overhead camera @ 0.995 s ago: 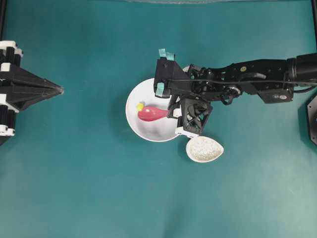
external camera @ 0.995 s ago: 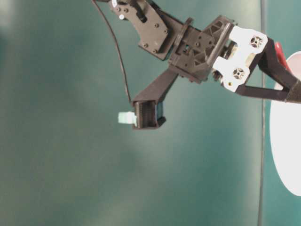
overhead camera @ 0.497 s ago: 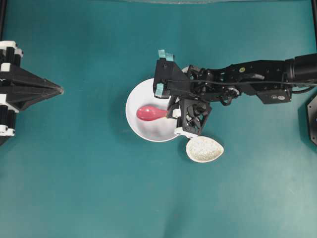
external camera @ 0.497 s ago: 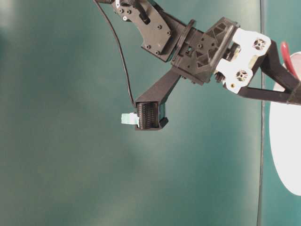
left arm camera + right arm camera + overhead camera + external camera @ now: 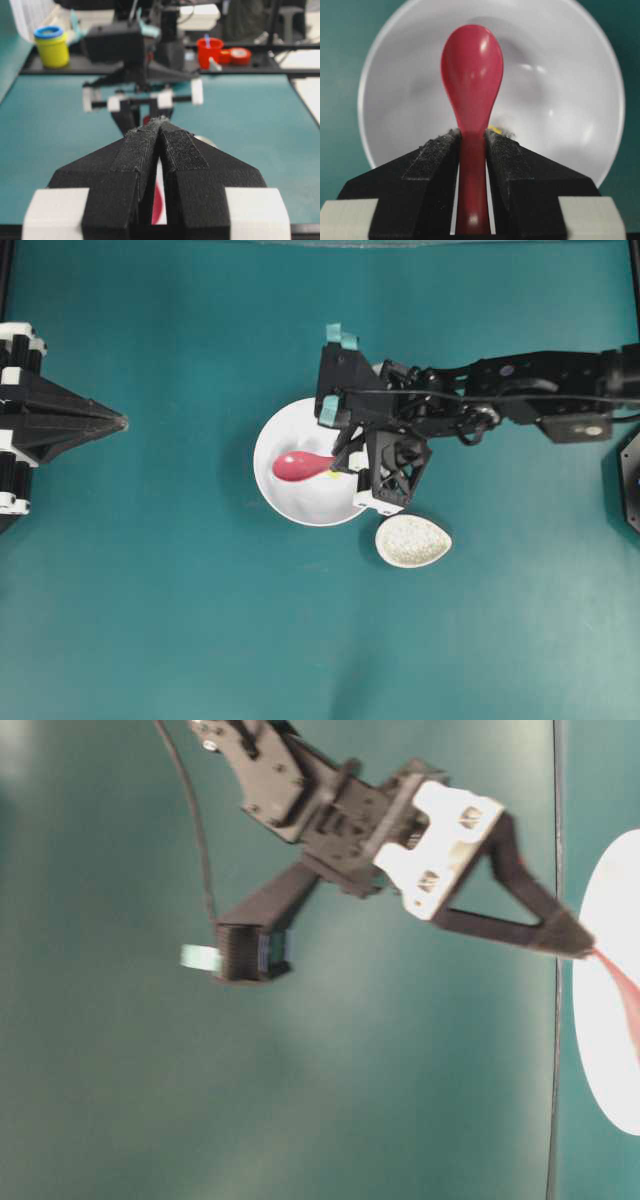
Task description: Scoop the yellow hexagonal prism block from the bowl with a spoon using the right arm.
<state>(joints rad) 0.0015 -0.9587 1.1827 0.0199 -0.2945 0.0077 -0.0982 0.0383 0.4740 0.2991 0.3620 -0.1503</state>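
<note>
**Spoon over the bowl, block tucked beneath**

We saw the right gripper [image 5: 345, 462] clenched on the pink-red spoon [image 5: 300, 466], handle pinched between its pads, scoop out over the white bowl [image 5: 275, 435] at frame centre. The yellow hexagonal prism block [image 5: 494, 129] barely peeked out under the handle, inside the bowl. At far left, we found the left gripper [image 5: 120, 422] pressed together, holding nothing. The speckled dish [image 5: 412, 540] sat just beside the bowl, lower right.

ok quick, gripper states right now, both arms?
Left gripper: closed, holding nothing.
Right gripper: closed on the spoon handle, scoop over the bowl.
</note>
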